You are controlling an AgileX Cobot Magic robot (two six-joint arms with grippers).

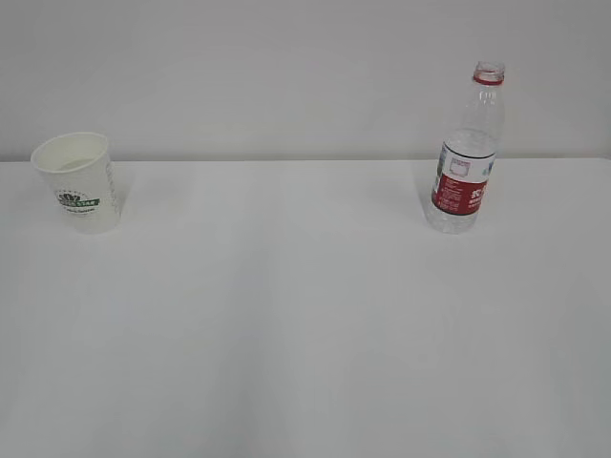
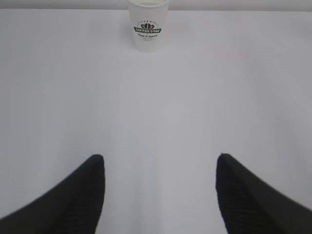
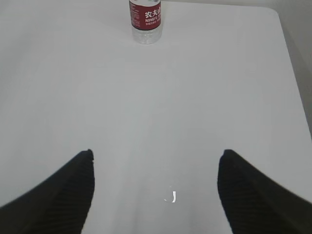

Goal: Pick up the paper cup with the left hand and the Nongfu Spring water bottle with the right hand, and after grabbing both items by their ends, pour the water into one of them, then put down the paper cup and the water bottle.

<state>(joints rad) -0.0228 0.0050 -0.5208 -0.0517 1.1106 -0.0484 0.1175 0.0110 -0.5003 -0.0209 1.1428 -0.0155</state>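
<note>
The white paper cup [image 1: 78, 181] with a dark green logo stands upright at the far left of the table; in the left wrist view the paper cup [image 2: 147, 25] is far ahead at the top edge. My left gripper [image 2: 160, 157] is open over bare table, well short of it. The clear Nongfu Spring water bottle [image 1: 467, 153], uncapped with a red neck ring, stands upright at the far right. In the right wrist view only the bottle's [image 3: 145, 20] lower part shows. My right gripper [image 3: 156, 153] is open and empty, far from it. Neither gripper shows in the exterior view.
A white table [image 1: 305, 315] spreads between cup and bottle, with a pale wall behind. Its right edge [image 3: 292, 73] shows in the right wrist view. A small bright glint [image 3: 173, 197] lies on the surface between the right fingers.
</note>
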